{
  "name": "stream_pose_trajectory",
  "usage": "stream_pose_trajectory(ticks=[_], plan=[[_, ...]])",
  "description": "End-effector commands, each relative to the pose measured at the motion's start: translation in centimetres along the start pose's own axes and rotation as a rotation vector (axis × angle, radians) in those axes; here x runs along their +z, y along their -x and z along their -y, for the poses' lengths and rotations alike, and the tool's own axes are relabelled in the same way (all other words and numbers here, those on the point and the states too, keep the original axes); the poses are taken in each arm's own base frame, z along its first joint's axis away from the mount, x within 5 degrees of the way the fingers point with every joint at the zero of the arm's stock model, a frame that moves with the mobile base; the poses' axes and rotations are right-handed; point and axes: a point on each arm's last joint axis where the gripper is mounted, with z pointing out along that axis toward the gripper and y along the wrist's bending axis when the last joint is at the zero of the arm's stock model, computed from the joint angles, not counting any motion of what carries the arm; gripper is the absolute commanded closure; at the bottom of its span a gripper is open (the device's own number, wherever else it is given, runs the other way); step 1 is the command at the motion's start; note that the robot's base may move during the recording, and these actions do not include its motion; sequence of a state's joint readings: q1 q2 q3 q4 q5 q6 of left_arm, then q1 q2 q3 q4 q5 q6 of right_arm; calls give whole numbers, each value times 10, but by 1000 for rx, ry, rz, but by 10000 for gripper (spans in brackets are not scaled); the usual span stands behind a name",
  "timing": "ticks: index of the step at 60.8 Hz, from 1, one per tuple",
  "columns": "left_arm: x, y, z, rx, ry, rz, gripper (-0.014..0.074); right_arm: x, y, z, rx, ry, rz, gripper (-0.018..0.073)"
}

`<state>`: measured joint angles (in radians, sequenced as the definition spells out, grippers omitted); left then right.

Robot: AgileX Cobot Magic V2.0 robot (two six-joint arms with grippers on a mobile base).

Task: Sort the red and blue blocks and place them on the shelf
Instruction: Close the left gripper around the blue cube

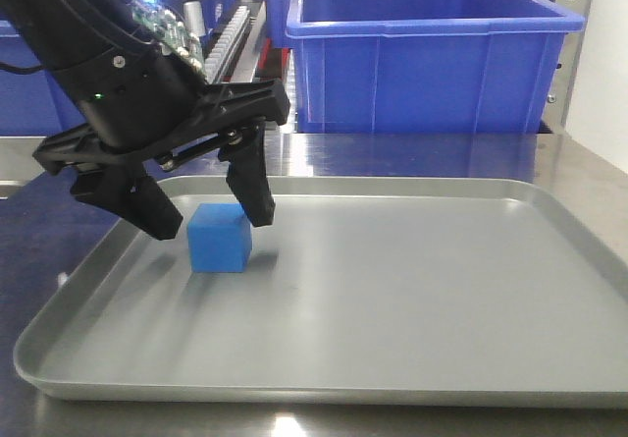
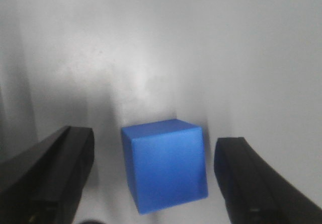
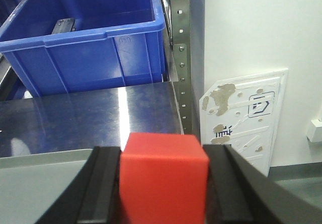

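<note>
Left black gripper (image 1: 214,223) hangs open astride the small matte blue cube (image 1: 220,241), not touching; cube sits yawed to the jaws, so closing risks spinning or ejecting it. Right gripper (image 3: 164,189) is clamped on the small red cube (image 3: 163,171), which could slip if it clips the shelf's perforated steel upright (image 3: 181,58). Shallow grey metal tray (image 1: 422,358) holds only the blue cube; large blue plastic bin (image 3: 85,48) holds something dark, unidentifiable.

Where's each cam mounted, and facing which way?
Front: raised in front of the tray, facing the blue bin; left gripper open around the blue block.
Left wrist: looks down between its jaws at that block.
Right wrist: looks past the right gripper, shut on the red block, toward the shelf upright.
Shared: front and left wrist both show the blue block.
</note>
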<state>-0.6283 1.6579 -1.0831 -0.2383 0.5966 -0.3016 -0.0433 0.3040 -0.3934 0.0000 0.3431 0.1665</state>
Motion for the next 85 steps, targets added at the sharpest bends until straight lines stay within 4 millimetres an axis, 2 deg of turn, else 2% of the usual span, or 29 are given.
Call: stream_pose_trajectory(ticks=[1, 72, 85], plan=[[-18, 12, 11, 2, -52, 99, 63, -2, 17, -2, -18, 8, 110, 503], [-18, 10, 10, -2, -47, 81, 63, -2, 17, -2, -18, 8, 110, 503], [-18, 10, 10, -2, -46, 79, 118, -2, 17, -2, -18, 8, 110, 503]])
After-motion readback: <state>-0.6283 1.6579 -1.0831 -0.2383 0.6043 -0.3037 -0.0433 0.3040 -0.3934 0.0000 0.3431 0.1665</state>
